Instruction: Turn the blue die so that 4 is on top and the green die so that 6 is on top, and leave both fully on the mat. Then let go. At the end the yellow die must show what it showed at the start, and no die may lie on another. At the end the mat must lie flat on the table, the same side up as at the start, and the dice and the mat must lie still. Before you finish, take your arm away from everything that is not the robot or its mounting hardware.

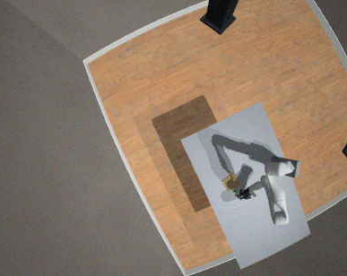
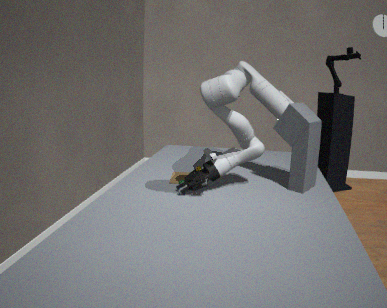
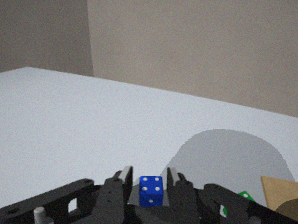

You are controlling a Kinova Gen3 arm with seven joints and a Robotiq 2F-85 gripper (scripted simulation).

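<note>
The gripper (image 1: pixel 244 194) (image 2: pixel 180 189) (image 3: pixel 149 176) stands partly open, its fingers on either side of the blue die (image 3: pixel 151 191) (a gap shows beside it), with the green die (image 3: pixel 245 196) near the tan mat (image 1: pixel 227 179) (image 2: pixel 173 177) (image 3: pixel 272 188) on the grey bench (image 1: pixel 263 228) (image 2: pixel 188 250) (image 3: pixel 75 120).
</note>
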